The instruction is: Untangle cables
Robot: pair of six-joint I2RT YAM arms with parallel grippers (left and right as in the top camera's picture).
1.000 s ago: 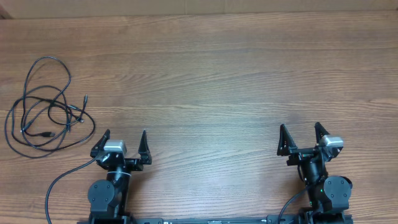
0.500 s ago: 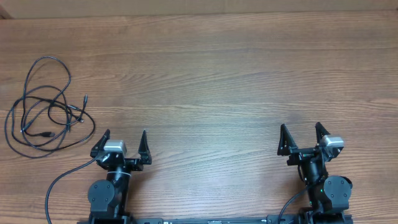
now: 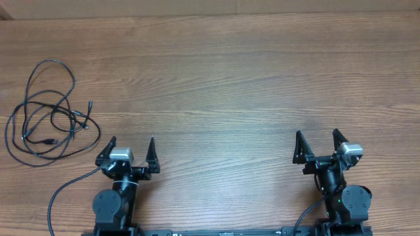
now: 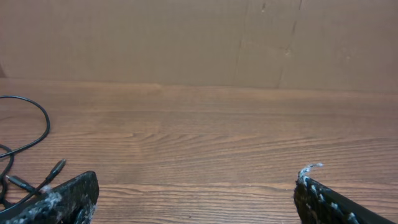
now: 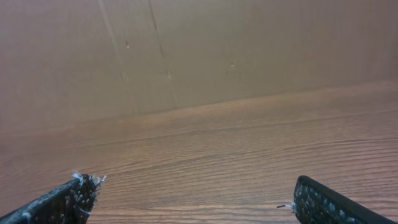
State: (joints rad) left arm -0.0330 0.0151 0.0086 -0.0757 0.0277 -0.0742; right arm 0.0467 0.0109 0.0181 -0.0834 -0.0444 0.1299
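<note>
- Right now the cables (image 3: 71, 119) lie in a loose tangle of loops at the left of the overhead frame, flat on the wooden counter (image 3: 223, 78).
- Several loops cross one another in the middle of the tangle, and a small plug end (image 3: 89, 103) pokes out on its right side.
- Your left pincer (image 3: 132, 139) sits at the lower left of the overhead frame, spread wide and empty. The tangle lies up and to the left of it, near but not touching.
- In your left wrist view, a curve of cable and a plug end show at the left edge, just beyond the left finger (image 4: 62, 199). Only bare wood lies between the two fingers.
- Your right pincer (image 3: 317, 133) sits at the lower right of the overhead frame, also spread wide and empty, well apart from the cables.
- Your right wrist view shows only the wood grain and a brown cardboard wall (image 5: 186, 56) behind the counter.
- A thicker black wire (image 3: 62, 190) runs from the left arm toward the bottom left corner of the overhead frame, apart from the tangle.
</note>
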